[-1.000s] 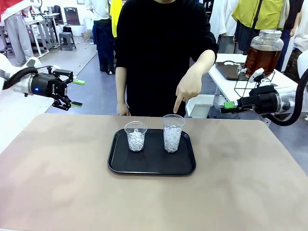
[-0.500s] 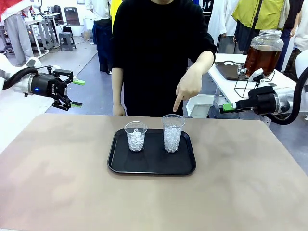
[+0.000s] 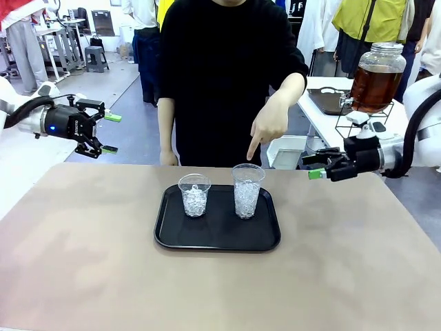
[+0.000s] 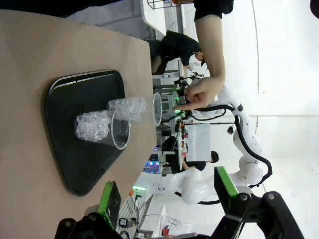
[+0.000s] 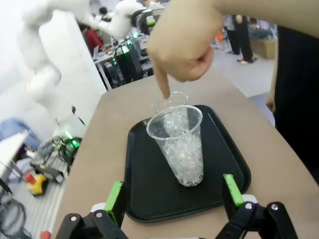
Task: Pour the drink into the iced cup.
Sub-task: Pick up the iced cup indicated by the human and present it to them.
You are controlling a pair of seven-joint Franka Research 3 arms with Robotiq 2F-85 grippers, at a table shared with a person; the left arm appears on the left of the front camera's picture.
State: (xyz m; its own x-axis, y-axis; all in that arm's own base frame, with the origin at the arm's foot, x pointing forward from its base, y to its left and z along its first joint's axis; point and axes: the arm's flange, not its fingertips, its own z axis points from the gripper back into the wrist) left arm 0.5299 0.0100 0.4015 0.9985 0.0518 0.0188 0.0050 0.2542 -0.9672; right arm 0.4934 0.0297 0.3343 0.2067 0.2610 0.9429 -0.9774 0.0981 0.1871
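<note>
Two clear cups holding ice stand on a black tray (image 3: 217, 238): a shorter one (image 3: 194, 195) on the left and a taller one (image 3: 247, 191) on the right. A person's hand (image 3: 269, 127) points a finger down at the taller cup (image 5: 182, 144). The drink is amber liquid in a glass jar (image 3: 375, 79) on a side table at the far right. My right gripper (image 3: 313, 165) hovers open beside the table's right far corner, facing the taller cup. My left gripper (image 3: 110, 133) hangs open off the far left, apart from everything.
The person in black stands at the far edge behind the tray. The jar rests on a wire stand on a white side table (image 3: 324, 114). Tan tabletop (image 3: 89, 262) lies bare around the tray. In the left wrist view both cups (image 4: 114, 119) appear sideways but stand upright on the tray (image 4: 75, 89).
My right gripper has moved left and slightly down toward the tray. The left arm, the cups and the pointing hand have stayed put.
</note>
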